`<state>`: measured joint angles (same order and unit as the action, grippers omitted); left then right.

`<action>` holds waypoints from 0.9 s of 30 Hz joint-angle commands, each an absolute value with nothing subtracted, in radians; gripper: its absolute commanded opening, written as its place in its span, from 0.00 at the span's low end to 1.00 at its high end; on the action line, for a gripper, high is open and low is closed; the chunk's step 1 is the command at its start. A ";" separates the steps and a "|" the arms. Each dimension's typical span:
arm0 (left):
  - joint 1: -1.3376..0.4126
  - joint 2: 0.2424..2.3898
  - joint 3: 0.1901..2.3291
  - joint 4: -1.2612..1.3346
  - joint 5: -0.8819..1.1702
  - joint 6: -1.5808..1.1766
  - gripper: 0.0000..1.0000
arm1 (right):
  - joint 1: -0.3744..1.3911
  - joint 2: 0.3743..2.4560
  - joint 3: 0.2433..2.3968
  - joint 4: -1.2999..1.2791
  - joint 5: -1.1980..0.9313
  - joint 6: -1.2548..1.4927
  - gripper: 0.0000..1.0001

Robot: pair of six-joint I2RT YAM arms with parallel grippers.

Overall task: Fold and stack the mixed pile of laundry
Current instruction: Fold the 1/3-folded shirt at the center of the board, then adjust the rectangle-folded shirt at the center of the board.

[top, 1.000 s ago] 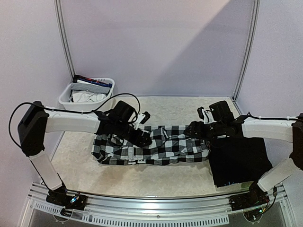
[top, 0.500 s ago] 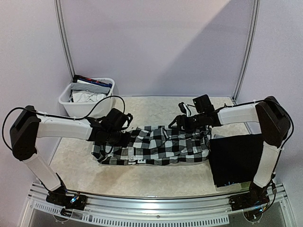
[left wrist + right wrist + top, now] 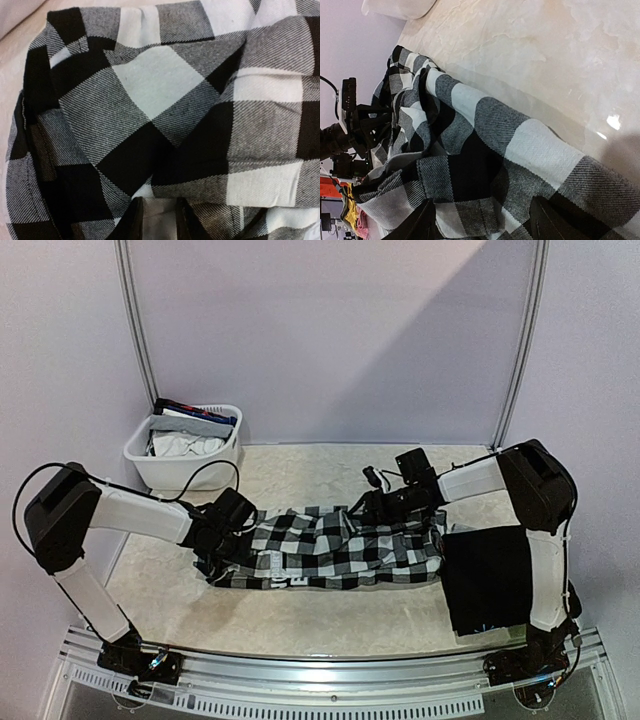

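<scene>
Beige marbled table (image 3: 300,615) fills the space in front of three lilac walls. Nearest on the right lies a black folded garment (image 3: 495,580), flat and square, its left edge just beside the right end of the checkered shirt (image 3: 340,552). That shirt stretches across the middle of the table in a long, rumpled band.

The left gripper (image 3: 232,535) sits low on the shirt's left end. In the wrist view its fingers (image 3: 137,222) stand only a narrow gap apart, with pale cloth lying between them and checked fabric filling the rest of the view.

The right gripper (image 3: 372,508) rests at the shirt's far edge, near its middle. Its fingers (image 3: 422,222) are part way apart with a thick fold of the shirt between them; whether they press on it cannot be told.

Farthest back on the left stands a white basket (image 3: 140,455) holding more garments (image 3: 185,440), white, grey and dark blue, well apart from the shirt.
</scene>
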<state>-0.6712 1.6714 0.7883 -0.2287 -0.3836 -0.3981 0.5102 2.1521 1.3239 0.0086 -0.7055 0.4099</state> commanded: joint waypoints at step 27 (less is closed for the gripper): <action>-0.644 1.775 0.749 -0.157 -0.372 -0.447 0.20 | 0.544 2.189 1.340 0.086 -0.939 0.350 0.27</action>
<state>-0.6594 1.7187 0.7715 -0.1066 -0.4175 -0.4389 0.5434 2.2429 1.3449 0.0925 -0.9546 0.3565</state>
